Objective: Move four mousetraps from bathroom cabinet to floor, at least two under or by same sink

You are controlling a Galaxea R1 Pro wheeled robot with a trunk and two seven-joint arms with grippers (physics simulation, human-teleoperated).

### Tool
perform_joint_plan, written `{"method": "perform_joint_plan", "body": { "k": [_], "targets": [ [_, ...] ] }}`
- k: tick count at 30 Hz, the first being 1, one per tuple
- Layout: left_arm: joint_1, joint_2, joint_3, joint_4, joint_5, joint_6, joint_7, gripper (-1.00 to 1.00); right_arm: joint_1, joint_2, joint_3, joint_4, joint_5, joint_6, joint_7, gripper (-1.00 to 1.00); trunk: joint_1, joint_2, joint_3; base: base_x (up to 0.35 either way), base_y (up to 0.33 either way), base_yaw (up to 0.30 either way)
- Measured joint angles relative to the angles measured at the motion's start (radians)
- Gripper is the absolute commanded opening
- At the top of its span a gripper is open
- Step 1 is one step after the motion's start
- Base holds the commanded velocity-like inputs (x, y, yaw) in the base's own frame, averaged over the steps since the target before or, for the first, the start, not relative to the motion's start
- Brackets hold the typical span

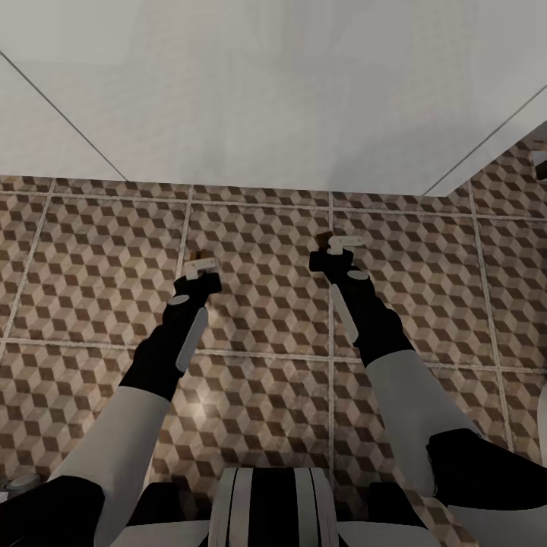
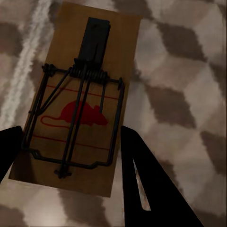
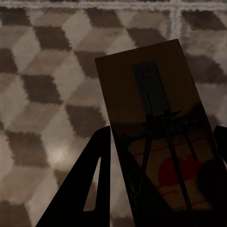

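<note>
left gripper (image 2: 71,156): fingers clamped across a mousetrap (image 2: 80,99), long axis pointing away
right gripper (image 3: 163,156): same grip, second mousetrap (image 3: 156,118)
floor (image 1: 273,319): right below both

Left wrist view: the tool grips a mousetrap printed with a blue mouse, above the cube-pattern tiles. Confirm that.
Not quite: the mouse printed on the mousetrap is red, as the left wrist view shows. The rest holds: the left tool grips it above the cube-pattern floor tiles.
</note>
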Motion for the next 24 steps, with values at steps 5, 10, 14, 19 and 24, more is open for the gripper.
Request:
{"method": "perform_joint_plan", "body": {
  "k": [5, 10, 14, 19, 24],
  "targets": [
    [-0.005, -0.011, 0.000, -0.030, 0.000, 0.002, 0.000, -1.00, 0.000, 0.000, 0.000, 0.001, 0.000, 0.000, 0.001, -1.00, 0.000, 0.000, 0.000, 0.000, 0.000, 0.000],
    [-0.030, -0.021, 0.000, -0.011, 0.000, 0.026, 0.000, -1.00, 0.000, 0.000, 0.001, 0.001, 0.000, -0.001, 0.001, -1.00, 0.000, 0.000, 0.000, 0.000, 0.000, 0.000],
    [-0.072, -0.024, 0.000, 0.065, 0.000, 0.061, -0.001, -1.00, 0.000, 0.000, 0.001, 0.001, 0.000, -0.001, 0.002, -1.00, 0.000, 0.000, 0.000, 0.000, 0.000, 0.000],
    [-0.110, -0.024, 0.000, 0.139, 0.000, 0.072, -0.001, -1.00, 0.000, 0.000, 0.001, 0.001, 0.000, -0.001, 0.002, -1.00, 0.000, 0.000, 0.000, 0.000, 0.000, 0.000],
    [-0.156, -0.024, 0.001, 0.225, 0.000, 0.071, 0.000, -1.00, 0.000, 0.000, 0.001, 0.001, 0.000, -0.001, 0.002, -1.00, 0.000, 0.000, 0.000, 0.000, 0.000, 0.000]
  ]
}}
